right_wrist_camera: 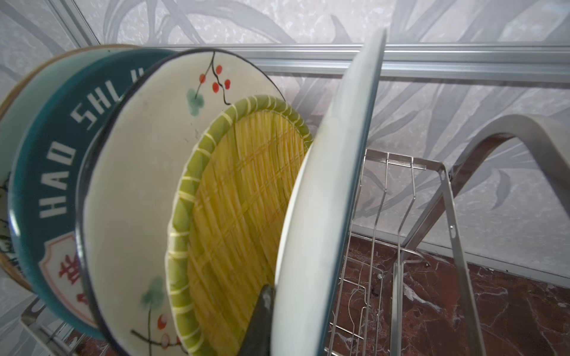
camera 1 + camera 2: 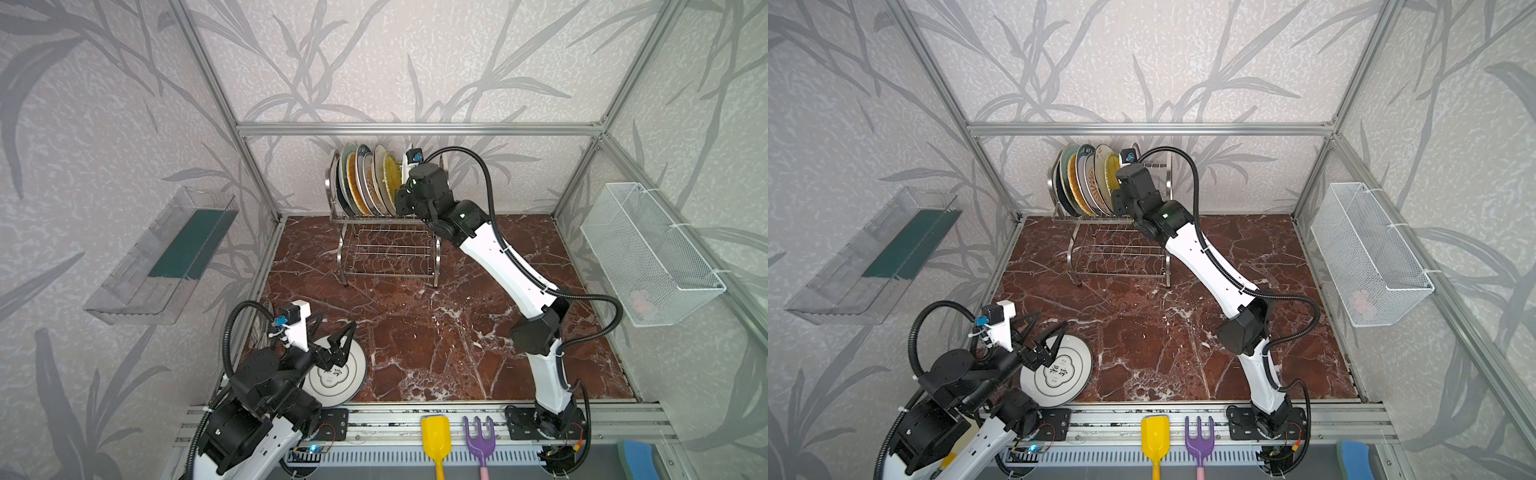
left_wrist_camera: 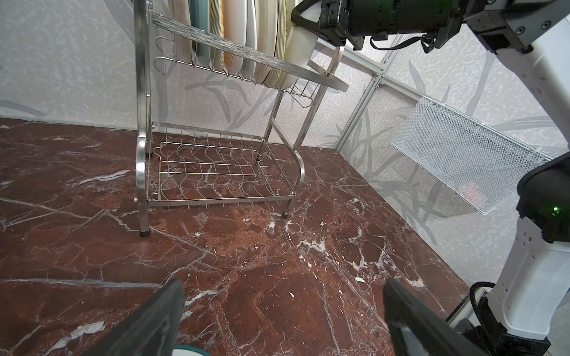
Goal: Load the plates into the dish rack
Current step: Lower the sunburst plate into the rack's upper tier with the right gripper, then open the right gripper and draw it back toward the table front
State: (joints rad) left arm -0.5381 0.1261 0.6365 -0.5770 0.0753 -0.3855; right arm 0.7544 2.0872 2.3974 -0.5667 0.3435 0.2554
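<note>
Right claw (image 1: 277, 317) is clamped on a white plate with a thin dark rim (image 1: 333, 185), at the right end of the dish rack's (image 2: 436, 266) upper tier. Only one finger (image 1: 262, 314) shows, on the side facing the yellow woven plate (image 1: 240, 215). The other finger is hidden behind the held plate. That plate stands on edge, near upright, just beside the yellow one. Left wrist view shows its lower edge down at the tier's wires; can't tell if it's seated in a slot.

Right arm: base sits well in front of the rack and off to its right, at the worktop's (image 2: 415, 332) near edge. Lower link rises to a raised elbow, and the forearm slopes up and back to the rack's top. The wrist sits at the end of the plate row.

Rest of the row in that tier is all on edge, leaning a little. Next to the yellow one is a cream floral plate (image 1: 138, 185), then a teal-rimmed plate (image 1: 46, 172). An orange woven plate (image 2: 352, 180) and a black plate (image 2: 340, 199) stand toward the rack's left end.

Left claw (image 3: 283, 286): jaws wide apart, holding nothing. It sits high above the Chinese-character plate (image 2: 340, 378), which lies flat on the worktop, well in front of the rack and to its left. Left arm is folded tight and raised well above its base, claw pointing toward the rack.
</note>
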